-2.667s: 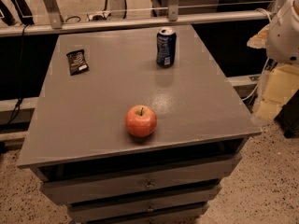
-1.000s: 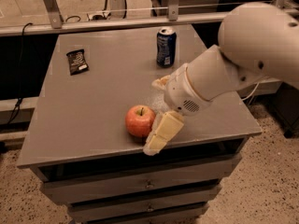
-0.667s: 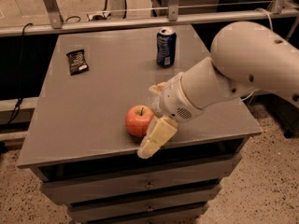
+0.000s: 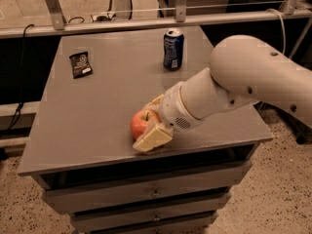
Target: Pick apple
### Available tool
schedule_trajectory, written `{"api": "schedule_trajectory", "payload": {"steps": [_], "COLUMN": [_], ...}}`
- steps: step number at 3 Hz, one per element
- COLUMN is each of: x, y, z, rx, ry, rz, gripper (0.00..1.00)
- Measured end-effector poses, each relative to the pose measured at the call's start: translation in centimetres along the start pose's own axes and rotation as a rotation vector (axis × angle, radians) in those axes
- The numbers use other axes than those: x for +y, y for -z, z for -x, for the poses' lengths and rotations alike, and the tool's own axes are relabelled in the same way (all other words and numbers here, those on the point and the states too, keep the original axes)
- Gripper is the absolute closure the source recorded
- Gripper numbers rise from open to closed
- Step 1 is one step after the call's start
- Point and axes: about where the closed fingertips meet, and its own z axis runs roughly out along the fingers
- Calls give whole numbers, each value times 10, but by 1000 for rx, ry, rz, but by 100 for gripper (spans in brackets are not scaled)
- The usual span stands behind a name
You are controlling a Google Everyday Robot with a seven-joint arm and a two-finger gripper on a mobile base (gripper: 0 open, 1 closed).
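Note:
The red-orange apple (image 4: 141,123) sits on the grey table (image 4: 97,111) near its front edge. My gripper (image 4: 153,121) comes in from the right on a thick white arm (image 4: 243,82) and is down at table level around the apple's right side. It is open: one tan finger (image 4: 153,138) lies in front of the apple and the other (image 4: 156,102) behind it. The apple's right part is hidden by the gripper. The apple rests on the table.
A blue soda can (image 4: 172,49) stands at the back centre of the table. A small black packet (image 4: 80,64) lies at the back left. Drawers (image 4: 156,193) are below the tabletop. A metal rail (image 4: 146,21) runs behind the table.
The arm swung in from the right and lowered to the apple. Over the last second the gripper has slid further left so its fingers now flank the apple. The apple has not moved.

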Motion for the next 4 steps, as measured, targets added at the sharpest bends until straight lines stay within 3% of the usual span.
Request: {"api": "schedule_trajectory", "payload": {"steps": [1,2,3,4], "x": [-7,-27,-50,-52], "y": [8,39,89,97], "z": [5,9,19,29], "rx": [-20,-112,-258,-283], "ry": [-10,-43,-65,-62], "rz": [-21,-56,-99,-106], "gripper": [62,85,100,100]}}
